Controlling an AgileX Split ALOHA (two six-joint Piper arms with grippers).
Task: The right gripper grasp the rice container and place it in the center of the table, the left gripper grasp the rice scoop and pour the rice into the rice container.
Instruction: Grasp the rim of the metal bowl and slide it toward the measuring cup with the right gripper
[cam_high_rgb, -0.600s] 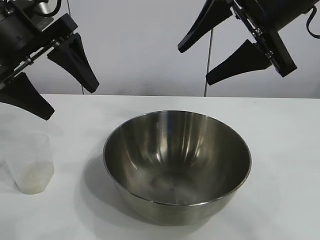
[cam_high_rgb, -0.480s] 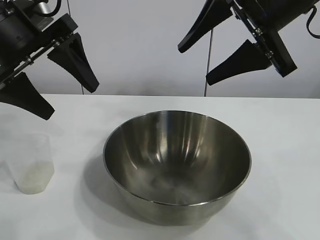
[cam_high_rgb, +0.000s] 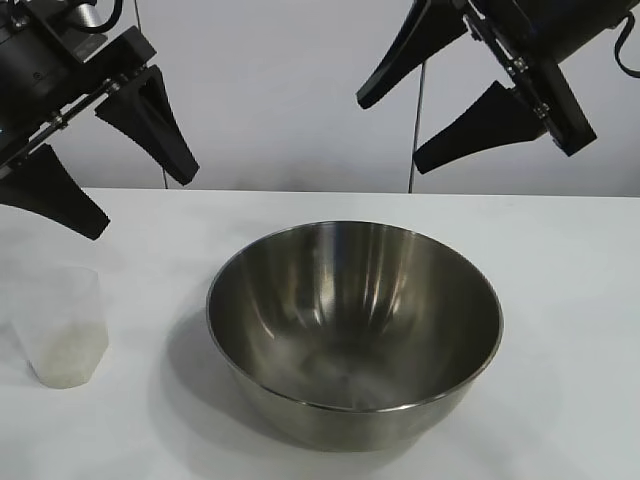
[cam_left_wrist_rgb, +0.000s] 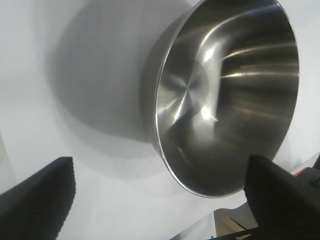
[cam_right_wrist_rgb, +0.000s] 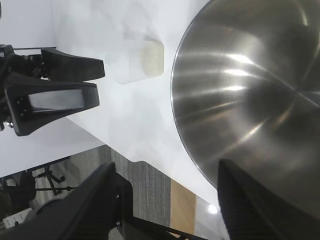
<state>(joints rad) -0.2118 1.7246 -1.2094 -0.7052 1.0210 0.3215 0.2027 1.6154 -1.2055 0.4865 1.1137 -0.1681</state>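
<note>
The rice container (cam_high_rgb: 355, 330), a big steel bowl, stands empty in the middle of the white table (cam_high_rgb: 560, 260). It also fills much of the left wrist view (cam_left_wrist_rgb: 225, 90) and the right wrist view (cam_right_wrist_rgb: 250, 90). The rice scoop (cam_high_rgb: 62, 325), a clear plastic cup, stands upright at the table's left with rice (cam_high_rgb: 68, 362) in its bottom. The left gripper (cam_high_rgb: 140, 208) hangs open above the scoop, apart from it, holding nothing. The right gripper (cam_high_rgb: 390, 133) hovers open high above the bowl's far rim, also holding nothing. The right wrist view shows the scoop (cam_right_wrist_rgb: 140, 60) beside the left gripper (cam_right_wrist_rgb: 100, 81).
A pale wall rises behind the table's far edge. Bare tabletop lies to the right of the bowl and between bowl and scoop. The right wrist view shows the table's edge with grey and wooden floor (cam_right_wrist_rgb: 150, 195) beyond it.
The right gripper has edged very slightly to the right. The bowl, the scoop and the left gripper stand as before.
</note>
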